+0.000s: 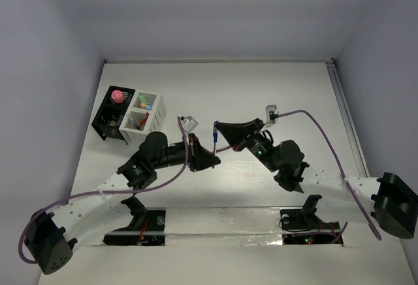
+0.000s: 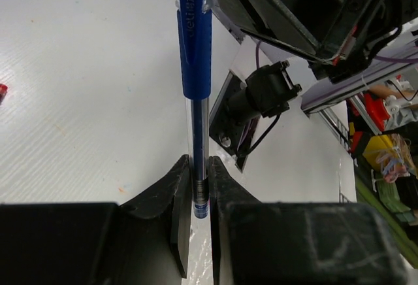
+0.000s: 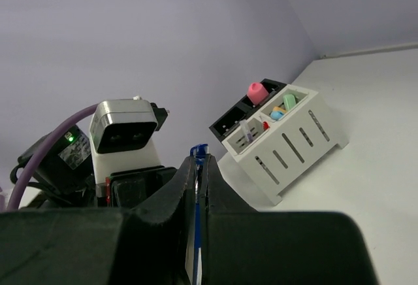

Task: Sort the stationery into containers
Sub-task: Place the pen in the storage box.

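Stationery under handling: one blue pen (image 1: 215,132), at mid-frame in the overhead view, lined up with the frame's vertical between the two arms.

Left gripper (image 2: 200,170): jaws pressed onto the clear lower barrel of the pen, at lower centre of the left wrist view. The blue capped end with its clip runs up and off the top edge, beside the other arm's housing.

Right gripper (image 3: 198,170): jaws pinched on the same pen. Only a thin blue strip and a blue end show between its fingers, at lower centre of the right wrist view.

Containers: in the upper left of the overhead view, on the table (image 1: 261,89). The black box (image 1: 104,125) and the white box (image 1: 157,119) stand touching, with the black one further left.

Contents, black box: a pink-topped piece (image 1: 117,95) stands upright in the compartment toward the top of the frame.

Contents, white box, per the right wrist view: the upper-right compartment holds a mint green piece (image 3: 289,100), a pale blue piece (image 3: 277,114) and an orange piece (image 3: 280,108). The lower-left compartment holds a red item (image 3: 266,125) and a pale object too small to identify.

Other: a red fragment (image 2: 2,91) lies on the table at the left edge of the left wrist view, cut off by the frame and not identifiable.
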`<state>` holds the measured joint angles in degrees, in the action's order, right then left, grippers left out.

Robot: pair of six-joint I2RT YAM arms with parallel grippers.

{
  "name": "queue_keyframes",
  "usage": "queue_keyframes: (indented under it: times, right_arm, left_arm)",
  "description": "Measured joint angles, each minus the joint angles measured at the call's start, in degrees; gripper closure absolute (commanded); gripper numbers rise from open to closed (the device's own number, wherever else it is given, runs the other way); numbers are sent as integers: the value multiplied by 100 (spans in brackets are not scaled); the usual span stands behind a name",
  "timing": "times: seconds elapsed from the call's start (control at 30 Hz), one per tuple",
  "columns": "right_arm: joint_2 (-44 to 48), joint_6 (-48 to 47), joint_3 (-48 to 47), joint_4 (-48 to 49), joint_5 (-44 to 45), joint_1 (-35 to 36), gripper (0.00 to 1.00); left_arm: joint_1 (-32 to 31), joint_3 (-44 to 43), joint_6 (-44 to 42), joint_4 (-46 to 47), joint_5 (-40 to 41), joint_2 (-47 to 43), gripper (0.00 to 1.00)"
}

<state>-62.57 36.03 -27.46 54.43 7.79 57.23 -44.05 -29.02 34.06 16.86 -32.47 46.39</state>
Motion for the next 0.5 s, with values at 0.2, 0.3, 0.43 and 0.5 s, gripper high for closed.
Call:
queue_keyframes:
  times: [0.2, 0.3, 0.43, 0.5]
  right_arm:
    - [-129, -485, -1049, -1521, 76, 334, 100]
    - [-509, -710, -1585, -2006, 103, 400, 100]
    - [-1213, -951, -2553, -2312, 109, 101, 100]
    - [-1587, -966, -3042, -2361, 44, -85, 100]
  left_arm:
    - [103, -98, -109, 177, 728, -232, 41]
    - [179, -256, -205, -166, 1263, -520, 17]
    - [177, -361, -356, -883, 1917, -1038, 1]
    - [177, -387, -409, -1250, 2179, -1368, 1]
